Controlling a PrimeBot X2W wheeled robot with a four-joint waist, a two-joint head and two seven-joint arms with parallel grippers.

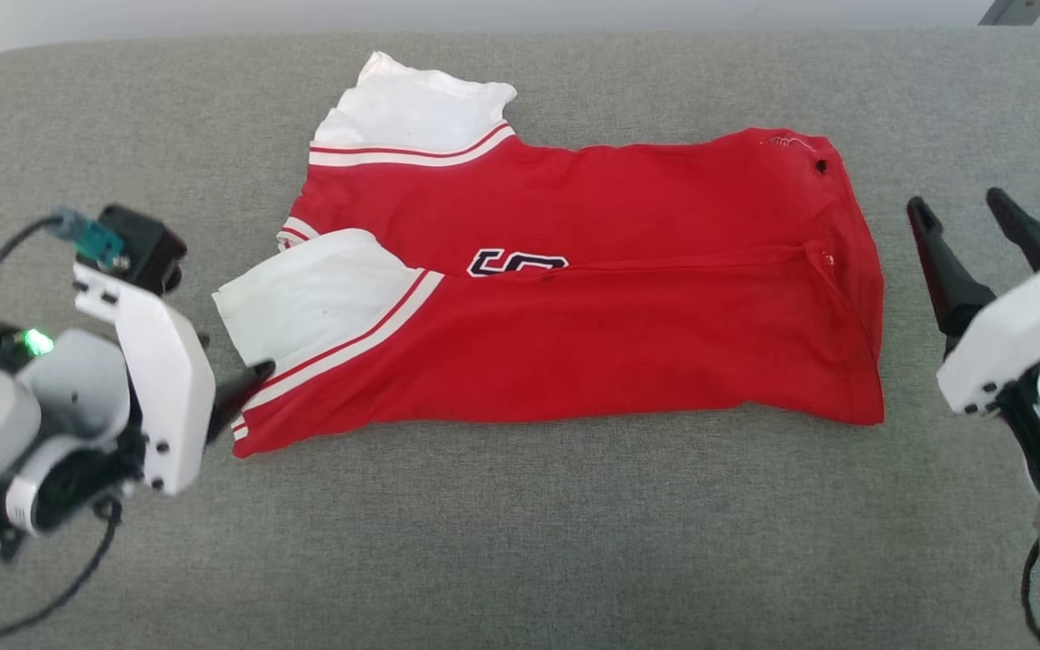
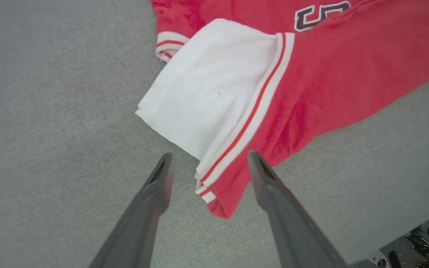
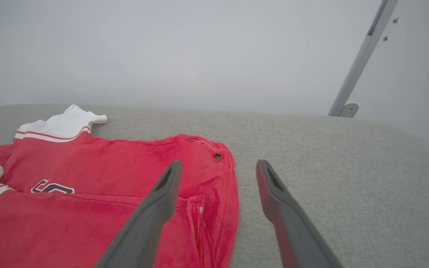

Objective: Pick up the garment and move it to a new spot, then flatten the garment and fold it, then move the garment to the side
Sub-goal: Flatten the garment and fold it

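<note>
Jaws first: the left gripper (image 2: 210, 160) is seen spread wide in the left wrist view. The lower-left corner of the garment (image 2: 330, 74) sits between its fingertips (image 2: 162, 178), and nothing is pinched. The right gripper (image 1: 956, 200) is spread wide too, at the right edge of the head view. It's a bit off the cloth's right edge, with nothing held.

Risk-wise, fwiw: the garment looks folded over already. It's laid across the middle of the head view on the grey surface (image 1: 520, 542), and more folding is probably left before the side move. If only that one corner gets clamped, just the top layer could be caught, and the fold would be peeled open once it's lifted. The white cuff (image 2: 207, 96) is lying loose right beside the left fingertips, so it could easily be snagged alone and dragged out. If the two ends are pulled unevenly, the whole thing would likely be bunched or skewed.

Pose: the left arm is brought in from the lower left of the head view, wrist turned so the fingers are aimed right, low at the striped hem. Whether the cloth is actually touched can't be told. The right arm is moving at the lower right, fingers pointed up-frame.
</note>
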